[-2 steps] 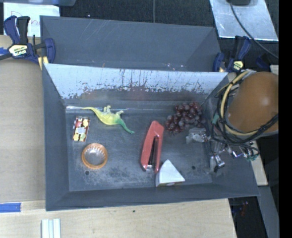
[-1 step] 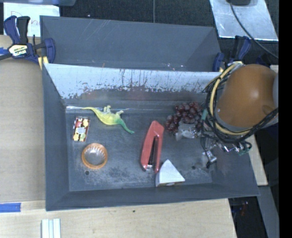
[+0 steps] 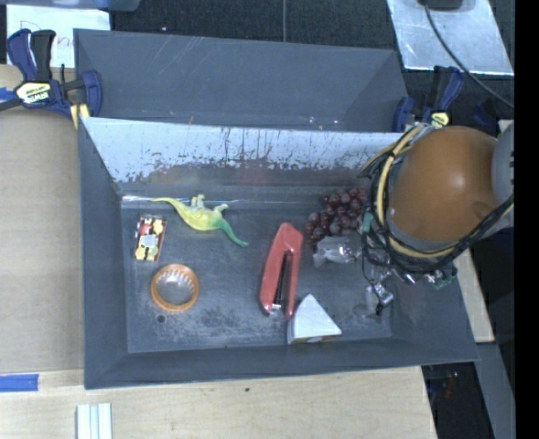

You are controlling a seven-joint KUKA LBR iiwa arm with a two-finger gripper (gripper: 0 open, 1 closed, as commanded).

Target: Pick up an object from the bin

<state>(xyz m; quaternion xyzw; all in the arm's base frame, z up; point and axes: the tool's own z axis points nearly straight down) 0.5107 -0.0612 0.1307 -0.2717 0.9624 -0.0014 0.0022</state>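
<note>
Gripper (image 3: 377, 293) low over right-of-centre bin (image 3: 251, 158) floor, jaw state can't tell; white triangular piece (image 3: 313, 320) lies just left: best centre over it, clear of red stapler (image 3: 281, 268).

Red stapler (image 3: 281, 268) lies flat and closed, approx. mid-floor of bin (image 3: 223, 332), long axis near-to-far w/ slight tilt. White triangular piece (image 3: 313, 320) sits just beside its near end, to the right, by the front wall. Dark-red grape bunch (image 3: 338, 210) is right of centre by the back wall. Small silvery-clear item (image 3: 335, 254) lies just in front of it — kind unclear. Left half: yellow-green toy lizard (image 3: 205, 216) w/ tail pointing right, small red-yellow block (image 3: 148, 238), orange see-through round cup (image 3: 175, 287) — all apart.
</note>
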